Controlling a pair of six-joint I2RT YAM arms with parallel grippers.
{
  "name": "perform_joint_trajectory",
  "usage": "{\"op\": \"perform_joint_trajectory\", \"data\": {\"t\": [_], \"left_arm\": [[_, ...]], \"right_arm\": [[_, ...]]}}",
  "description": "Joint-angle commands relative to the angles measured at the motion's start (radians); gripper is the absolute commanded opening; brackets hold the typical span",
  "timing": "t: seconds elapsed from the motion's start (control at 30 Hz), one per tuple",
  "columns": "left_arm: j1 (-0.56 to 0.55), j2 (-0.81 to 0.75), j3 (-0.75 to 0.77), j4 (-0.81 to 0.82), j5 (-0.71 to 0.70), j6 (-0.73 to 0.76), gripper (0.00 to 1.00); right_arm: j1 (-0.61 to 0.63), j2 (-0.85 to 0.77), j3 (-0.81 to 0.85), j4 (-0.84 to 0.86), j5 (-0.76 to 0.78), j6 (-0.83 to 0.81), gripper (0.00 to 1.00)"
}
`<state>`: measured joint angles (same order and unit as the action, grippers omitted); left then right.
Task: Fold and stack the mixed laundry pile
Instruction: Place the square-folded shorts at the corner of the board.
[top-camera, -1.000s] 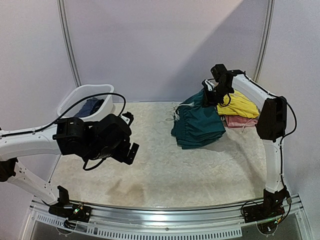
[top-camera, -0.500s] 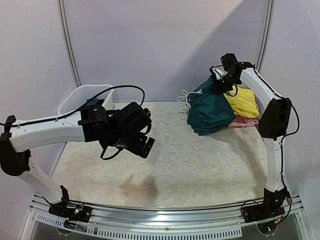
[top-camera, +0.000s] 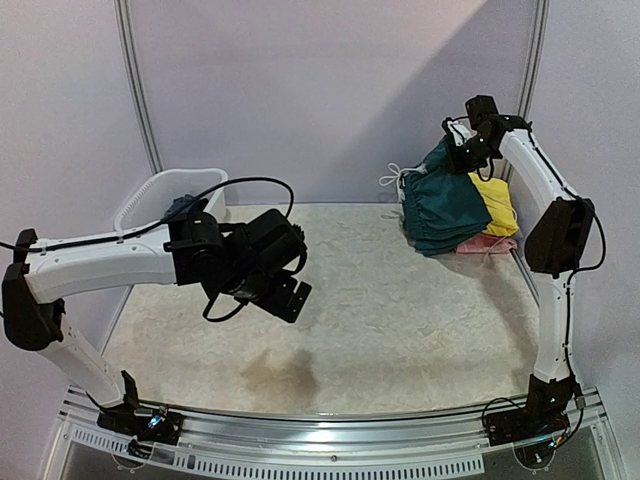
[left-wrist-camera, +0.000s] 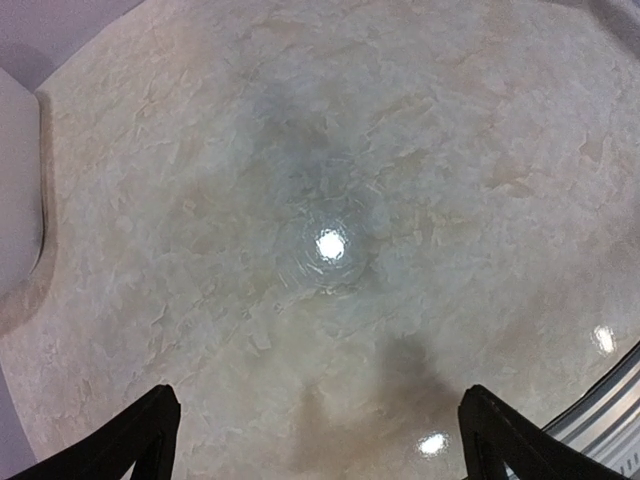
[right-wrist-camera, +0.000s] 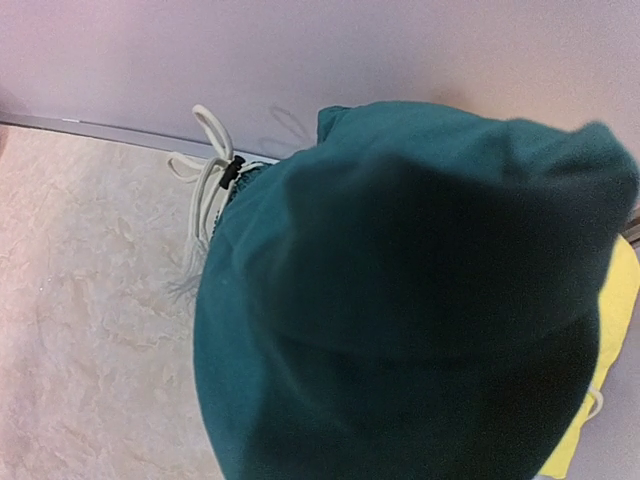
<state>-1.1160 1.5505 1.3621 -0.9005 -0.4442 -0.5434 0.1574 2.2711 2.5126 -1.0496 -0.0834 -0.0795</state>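
pale marbled tabletop (top-camera: 400, 330), plain lilac-grey walls (top-camera: 330, 90) on three sides, metal rail (top-camera: 330, 455) along the near edge.

right gripper (top-camera: 462, 155): raised high at the far right corner, close to the wall, clamped tight on the upper edge of the teal shorts (top-camera: 440, 210). shorts folded in layers, hanging down from the grip, lower end just above or on the clothes beneath — cannot tell which. white drawstring (top-camera: 393, 178) dangling off the left side of the shorts, loops and loose ends free in the air. right wrist view: about half filled by teal cloth, own fingers hidden under it; drawstring seen at upper left against the wall.

rest of the laundry, far right of the table: yellow garment (top-camera: 498, 205) behind and right of the shorts, partly covered by them; pink garment (top-camera: 485, 243) flat on the table under the yellow one, edge showing below the shorts.

left gripper (top-camera: 285, 297): hovering over the left-centre of the table, holding nothing, pointed down at bare surface. fingers (left-wrist-camera: 130, 440) spread wide apart — one at each lower corner of the left wrist view.

white tub (top-camera: 150, 195) at far left by the wall, dark blue cloth (top-camera: 180, 207) inside it.
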Motion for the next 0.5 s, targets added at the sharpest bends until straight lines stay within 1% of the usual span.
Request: {"op": "perform_joint_trajectory", "data": {"t": [0.0, 0.27, 0.47], "left_arm": [[0.015, -0.032, -0.042, 0.012, 0.026, -0.038, 0.99], [-0.012, -0.045, -0.096, 0.040, 0.050, -0.088, 0.98], [-0.027, -0.016, -0.108, 0.060, 0.079, -0.105, 0.98]], "right_arm": [[-0.024, -0.081, 0.046, 0.027, 0.041, -0.035, 0.00], [-0.043, -0.120, 0.077, 0.047, 0.061, -0.045, 0.00], [-0.085, -0.098, 0.092, 0.091, 0.071, -0.044, 0.00]]}}
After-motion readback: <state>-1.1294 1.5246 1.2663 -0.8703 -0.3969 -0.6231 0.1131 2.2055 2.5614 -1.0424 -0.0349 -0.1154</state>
